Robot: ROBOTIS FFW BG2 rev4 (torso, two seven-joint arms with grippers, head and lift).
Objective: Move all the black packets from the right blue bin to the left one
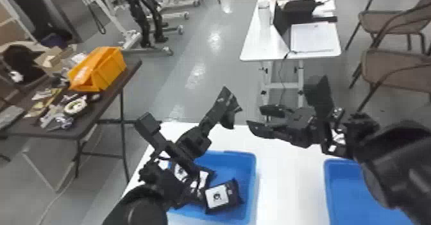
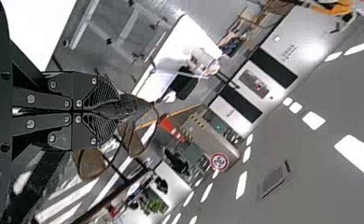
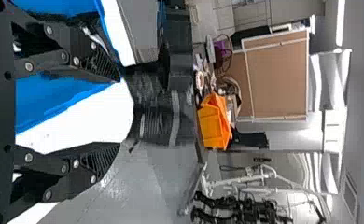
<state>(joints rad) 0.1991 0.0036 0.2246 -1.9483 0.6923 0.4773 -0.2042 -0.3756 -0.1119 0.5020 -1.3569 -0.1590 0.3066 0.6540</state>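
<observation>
The room is brightly lit from overhead; in the left wrist view, white ceiling panels (image 2: 313, 120) burn out to flat white. The gray floor (image 1: 182, 89) carries a broken line of glare running from the middle of the scene toward the far side (pale patches, rather like puddles). The near white table (image 1: 282, 182) is so bright that its surface is nearly featureless, and the far white table (image 1: 251, 48) shines strongly too. On the left, the underside of the dark folding table (image 1: 72, 134) is dimmer. A white cabinet (image 2: 290, 42) shows a hot, round highlight in the left wrist view.
</observation>
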